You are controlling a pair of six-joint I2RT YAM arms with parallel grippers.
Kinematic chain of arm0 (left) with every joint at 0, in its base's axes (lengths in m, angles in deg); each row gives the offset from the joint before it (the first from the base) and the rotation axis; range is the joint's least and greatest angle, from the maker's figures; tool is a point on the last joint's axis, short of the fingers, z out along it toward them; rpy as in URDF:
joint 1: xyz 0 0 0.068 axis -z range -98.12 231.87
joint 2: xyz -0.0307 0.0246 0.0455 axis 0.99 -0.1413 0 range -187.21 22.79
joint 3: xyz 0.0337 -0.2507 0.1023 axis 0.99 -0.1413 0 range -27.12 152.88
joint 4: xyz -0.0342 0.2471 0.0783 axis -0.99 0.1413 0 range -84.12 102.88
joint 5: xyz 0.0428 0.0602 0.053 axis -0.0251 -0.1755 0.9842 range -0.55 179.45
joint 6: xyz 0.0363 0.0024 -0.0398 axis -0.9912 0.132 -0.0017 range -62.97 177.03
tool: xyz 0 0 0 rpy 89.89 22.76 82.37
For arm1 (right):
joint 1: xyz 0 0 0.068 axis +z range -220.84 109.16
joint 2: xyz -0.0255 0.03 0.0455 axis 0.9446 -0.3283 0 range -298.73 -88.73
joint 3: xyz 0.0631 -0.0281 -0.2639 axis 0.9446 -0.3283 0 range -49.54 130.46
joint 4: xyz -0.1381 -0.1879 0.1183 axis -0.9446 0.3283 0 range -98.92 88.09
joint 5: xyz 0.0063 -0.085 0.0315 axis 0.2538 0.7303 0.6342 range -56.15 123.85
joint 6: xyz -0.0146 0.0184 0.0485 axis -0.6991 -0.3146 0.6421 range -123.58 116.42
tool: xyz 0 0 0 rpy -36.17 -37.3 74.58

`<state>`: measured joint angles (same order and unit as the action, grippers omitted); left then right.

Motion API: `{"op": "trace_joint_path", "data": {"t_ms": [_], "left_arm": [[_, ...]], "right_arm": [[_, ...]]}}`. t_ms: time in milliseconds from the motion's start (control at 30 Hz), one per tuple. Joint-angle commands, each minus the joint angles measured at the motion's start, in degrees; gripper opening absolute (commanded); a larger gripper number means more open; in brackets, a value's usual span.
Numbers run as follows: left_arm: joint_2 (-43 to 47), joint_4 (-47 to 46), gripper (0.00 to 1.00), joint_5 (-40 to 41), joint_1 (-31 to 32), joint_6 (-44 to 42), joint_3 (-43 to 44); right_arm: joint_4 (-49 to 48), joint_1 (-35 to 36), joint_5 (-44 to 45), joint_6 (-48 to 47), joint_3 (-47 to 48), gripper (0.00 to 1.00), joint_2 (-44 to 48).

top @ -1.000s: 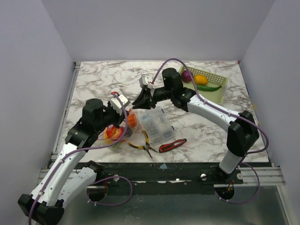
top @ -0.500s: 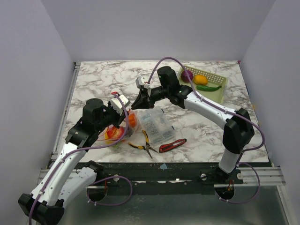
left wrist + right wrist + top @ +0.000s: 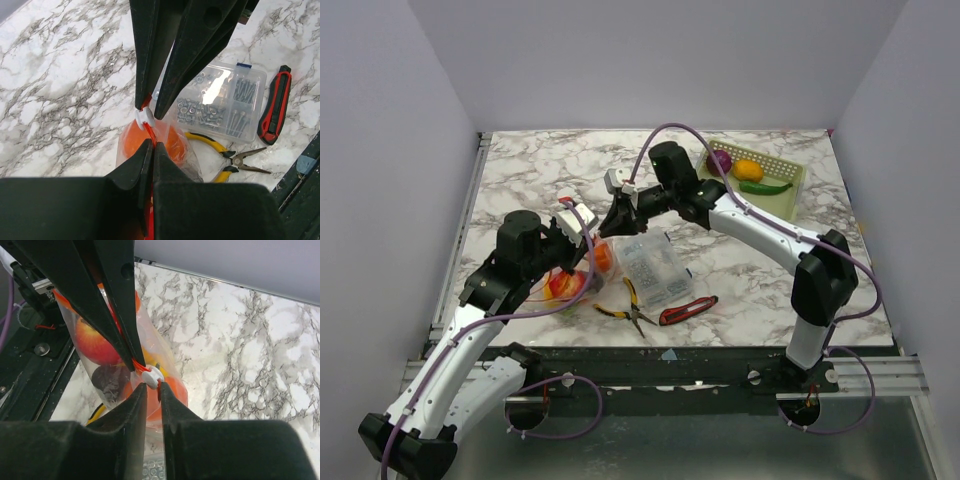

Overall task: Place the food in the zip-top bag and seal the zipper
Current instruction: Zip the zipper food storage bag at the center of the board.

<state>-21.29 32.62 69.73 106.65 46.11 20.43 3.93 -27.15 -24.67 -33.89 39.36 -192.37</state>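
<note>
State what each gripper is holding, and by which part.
Only the left gripper holds the zip-top bag by its zipper: the left gripper pinches the strip, and the right gripper is slightly open at the white slider.

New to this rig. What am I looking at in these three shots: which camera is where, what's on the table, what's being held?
These are two robot arms with two-finger grippers, bolted at the table's near edge. The wide shot comes from a fixed camera above and behind them. The other two come from a camera on each wrist, so the black wedges at the bottom are that arm's own fingers.

On the marble table lie a clear zip-top bag holding a toy red apple, an orange and other toy food, a clear box of screws, yellow-handled pliers, a red utility knife, and a green tray with three more toy vegetables.

The left gripper is pinched on the bag's orange-red zipper. The right gripper faces it, slightly open at the zipper's white slider.
</note>
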Motion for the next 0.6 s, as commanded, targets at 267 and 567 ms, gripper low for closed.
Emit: {"op": "trace_joint_path", "data": {"t_ms": [267, 567], "left_arm": [[1.44, -4.0, 0.0, 0.29, 0.19, -1.11, 0.88], [1.05, -3.09, 0.0, 0.57, 0.23, -1.96, 1.34]], "right_arm": [[0.82, 2.89, 4.03, 1.76, 0.24, 0.3, 0.11], [4.88, 2.81, 7.56, -1.31, 0.03, 0.4, 1.82]]}}
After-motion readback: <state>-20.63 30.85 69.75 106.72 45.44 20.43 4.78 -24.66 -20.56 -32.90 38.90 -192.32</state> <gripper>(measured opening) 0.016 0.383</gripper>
